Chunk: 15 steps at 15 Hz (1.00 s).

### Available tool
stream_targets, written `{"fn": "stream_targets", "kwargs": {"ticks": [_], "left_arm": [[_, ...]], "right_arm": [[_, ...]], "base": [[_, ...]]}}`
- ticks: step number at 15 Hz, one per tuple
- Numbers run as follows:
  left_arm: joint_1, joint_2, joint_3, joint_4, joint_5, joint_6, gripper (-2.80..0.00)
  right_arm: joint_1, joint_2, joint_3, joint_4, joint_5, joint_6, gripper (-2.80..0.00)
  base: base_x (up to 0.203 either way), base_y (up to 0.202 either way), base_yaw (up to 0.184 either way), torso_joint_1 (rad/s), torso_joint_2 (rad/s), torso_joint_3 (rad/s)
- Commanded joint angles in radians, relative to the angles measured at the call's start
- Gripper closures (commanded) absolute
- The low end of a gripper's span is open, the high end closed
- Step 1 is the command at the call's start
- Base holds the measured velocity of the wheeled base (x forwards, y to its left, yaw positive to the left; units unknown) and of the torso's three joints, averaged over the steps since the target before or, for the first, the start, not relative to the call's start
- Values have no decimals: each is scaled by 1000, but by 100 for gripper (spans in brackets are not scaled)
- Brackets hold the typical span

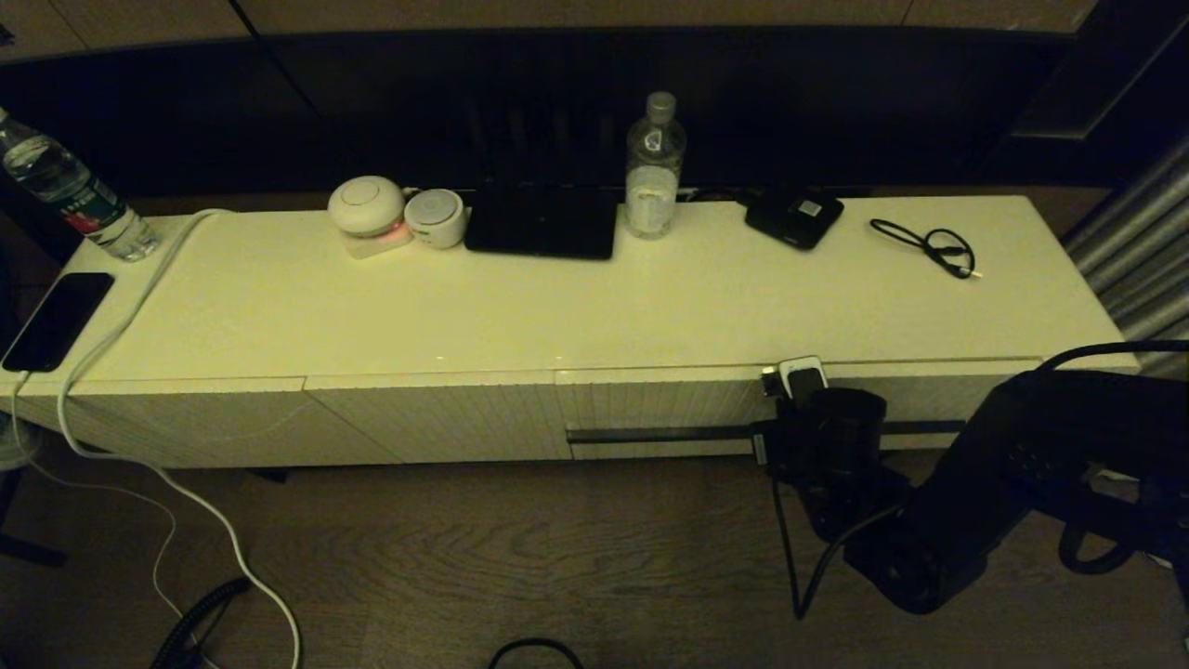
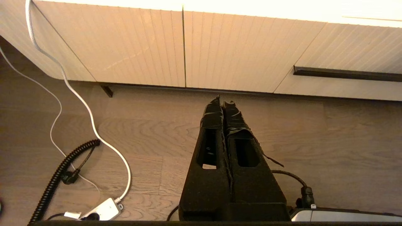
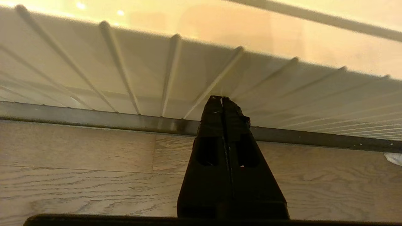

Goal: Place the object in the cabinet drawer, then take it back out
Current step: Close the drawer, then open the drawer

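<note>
Right gripper (image 3: 222, 99) fingers pressed together, empty, tips just in front of wide cream ribbed cabinet drawer (image 1: 669, 413); its long dark handle slot (image 3: 94, 117) runs crosswise, drawer shut. Left gripper (image 2: 222, 102) pinched together too, parked over the wood floor (image 2: 329, 150).

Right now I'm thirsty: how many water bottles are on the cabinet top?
2. One clear bottle stands upright near the back edge around the middle, beside a flat black slab. The other bottle leans at the far left corner, partly cut off. None other is visible.

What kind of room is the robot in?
Probably a living room or bedroom at home: a long cream-white low cabinet on a brown wood-grain floor, with a clear plastic water bottle and a charging black phone.
</note>
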Motion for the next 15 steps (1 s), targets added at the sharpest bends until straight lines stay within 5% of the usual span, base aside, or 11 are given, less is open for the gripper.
{"fn": "stream_targets", "kwargs": {"ticks": [1,6,11,15], "left_arm": [[0,-2,0,0,1,-1,0],[0,-2,0,0,1,-1,0],[0,-2,0,0,1,-1,0],[0,-2,0,0,1,-1,0]], "right_arm": [[0,6,-11,-10,-2,-5,0],[29,-111,116,14,4,-30,0],[112,-391,338,173,21,-90,0],[199,-705,466,416,28,-255,0]], "base": [[0,0,0,0,0,0],[0,0,0,0,0,0],[0,0,0,0,0,0],[0,0,0,0,0,0]]}}
